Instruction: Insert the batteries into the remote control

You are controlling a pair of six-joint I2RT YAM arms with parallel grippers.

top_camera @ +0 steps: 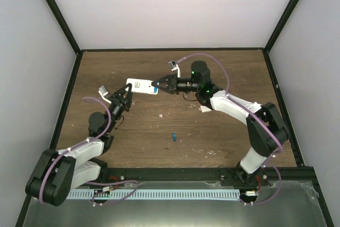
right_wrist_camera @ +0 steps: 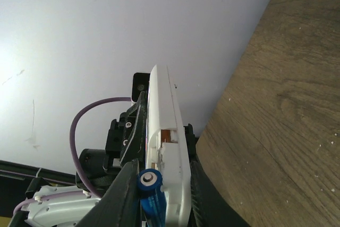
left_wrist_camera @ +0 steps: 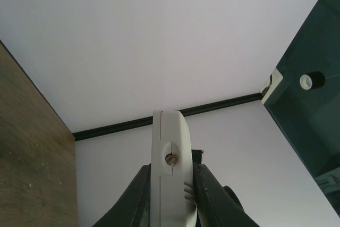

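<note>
The remote (top_camera: 139, 86) hangs in the air above the table (top_camera: 223, 78), held at both ends. The left gripper (left_wrist_camera: 170, 190) is clenched on one end, its fingers pressed flat against the remote's two broad faces. The right gripper (right_wrist_camera: 162, 195) grips the other end. Between its jaws sit both the remote and a blue battery (right_wrist_camera: 150, 184), which is squeezed against the open compartment side. The battery's long axis runs crosswise to the remote's. The remote's length runs straight out from the right jaws towards the left pair, but the left gripper meets it at a steep slant.

Whether the battery is fully seated in its slot cannot be told; its top end looks proud of the casing. It probably needs pressing sideways into the compartment.

A second battery (top_camera: 173, 137) lies loose on the table, well apart from both jaws, back towards the arm bases. It is somewhat nearer the right gripper, which would be the likelier one to fetch it.
</note>
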